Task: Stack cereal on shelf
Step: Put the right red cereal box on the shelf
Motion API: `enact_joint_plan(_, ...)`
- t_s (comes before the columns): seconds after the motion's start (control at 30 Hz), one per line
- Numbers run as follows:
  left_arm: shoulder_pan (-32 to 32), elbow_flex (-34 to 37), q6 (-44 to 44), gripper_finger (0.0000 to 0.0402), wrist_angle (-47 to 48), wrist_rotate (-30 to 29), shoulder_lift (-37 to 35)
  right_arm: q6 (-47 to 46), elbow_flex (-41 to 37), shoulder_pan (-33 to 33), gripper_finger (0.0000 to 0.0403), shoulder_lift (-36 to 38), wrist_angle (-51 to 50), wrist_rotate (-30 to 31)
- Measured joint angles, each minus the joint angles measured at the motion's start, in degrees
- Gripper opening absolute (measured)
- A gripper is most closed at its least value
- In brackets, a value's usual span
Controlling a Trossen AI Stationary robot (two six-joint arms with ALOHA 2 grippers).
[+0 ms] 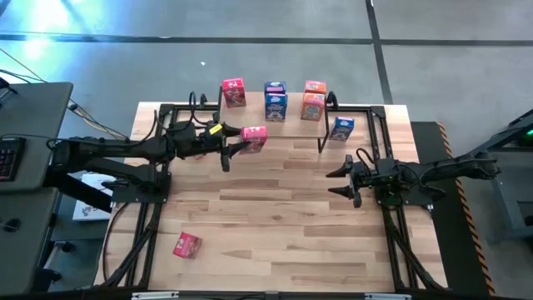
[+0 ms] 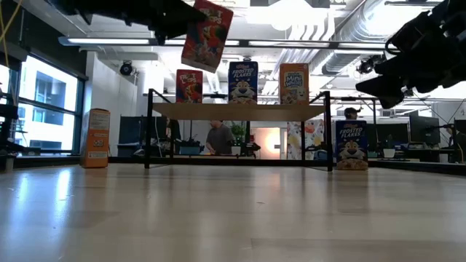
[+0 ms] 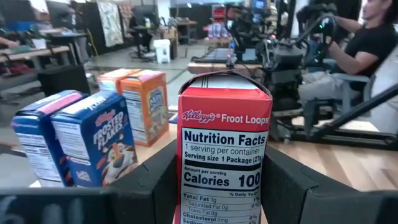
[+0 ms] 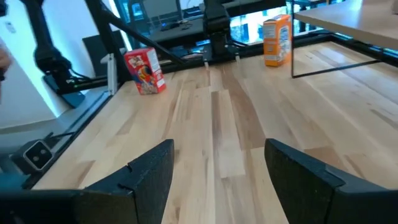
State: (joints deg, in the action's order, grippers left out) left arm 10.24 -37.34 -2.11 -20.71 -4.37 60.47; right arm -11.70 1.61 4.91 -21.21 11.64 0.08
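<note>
My left gripper (image 1: 240,144) is shut on a pink-red Froot Loops box (image 1: 255,137), high above the table and just in front of the shelf (image 2: 237,110). The box also shows in the low view (image 2: 207,34) and the left wrist view (image 3: 222,155). On the shelf's plank stand a red box (image 2: 189,86), a blue box (image 2: 243,81) and an orange box (image 2: 294,84), with more behind them. My right gripper (image 1: 343,182) is open and empty above the table's right side, and also shows in its wrist view (image 4: 217,180). My left gripper pinches the middle of the Froot Loops box (image 3: 186,193) between its two fingers (image 3: 149,186), one on each broad face; the narrow nutrition side faces the wrist camera. The fingers come about level from the table's left. The box is lifted clear and tilts in the low view.
A blue box (image 1: 341,127) stands on the table right of the shelf. An orange box (image 2: 96,138) stands on the table left of it. A red box (image 1: 186,245) sits near the table's near left corner. People sit in the room beyond.
</note>
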Motion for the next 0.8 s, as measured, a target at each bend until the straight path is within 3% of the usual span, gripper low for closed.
enact_joint_plan(0.2, 1.98, 2.75, -0.55, 0.0170, -2.73, -4.46, 0.00, 0.15, -1.03, 0.02, 0.0244, -0.02, 0.63, -0.28)
enact_joint_plan(0.47, 7.72, 3.85, -0.54, 0.0170, -3.49, -4.99, 0.00, 0.61, -1.03, 0.00, 0.0244, -0.02, 0.38, -0.16)
enact_joint_plan(0.8, 16.43, 3.85, 0.82, 0.0170, -3.52, 0.91, 0.00, 0.61, -1.05, 0.00, 0.0244, -0.07, -2.65, -0.16)
